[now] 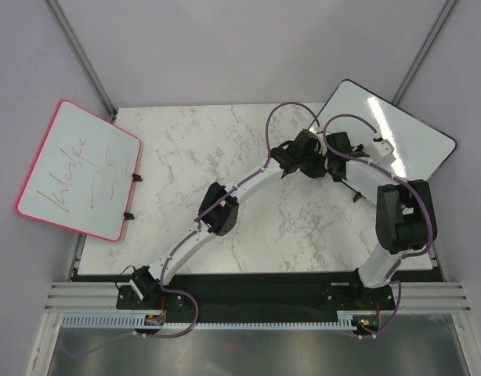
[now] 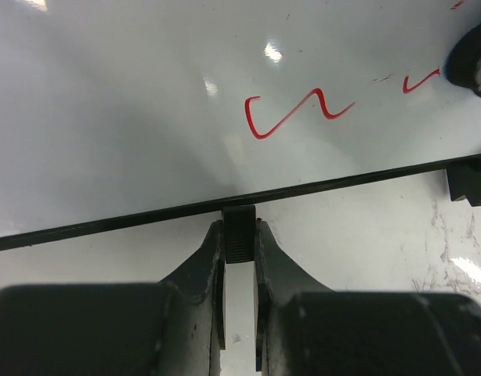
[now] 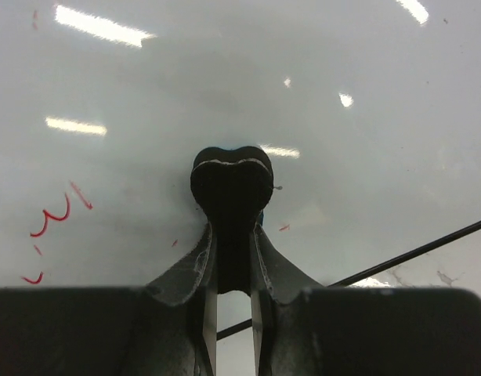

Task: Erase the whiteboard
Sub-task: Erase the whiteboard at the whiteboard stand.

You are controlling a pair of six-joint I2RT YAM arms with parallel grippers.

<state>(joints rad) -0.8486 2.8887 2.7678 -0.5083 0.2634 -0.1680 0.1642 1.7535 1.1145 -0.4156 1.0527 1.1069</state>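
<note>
The whiteboard (image 1: 397,133), black-framed, lies tilted at the table's far right corner. Its near edge (image 2: 107,223) crosses the left wrist view, with red handwriting (image 2: 295,113) above it. My left gripper (image 2: 240,229) is shut on a small black ribbed tab (image 2: 240,239) at that frame edge. My right gripper (image 3: 232,235) is shut on a black eraser (image 3: 231,184) that rests against the whiteboard's white face (image 3: 342,63). Red strokes (image 3: 56,213) remain left of the eraser, with tiny red specks close by. Both grippers, left (image 1: 305,150) and right (image 1: 337,149), meet at the board's left corner.
A pink-framed whiteboard (image 1: 80,168) with red scribbles overhangs the marble table (image 1: 193,149) at the left. A second black tab (image 2: 469,182) sits on the black frame further right. Grey walls and metal posts (image 1: 80,51) close in the back.
</note>
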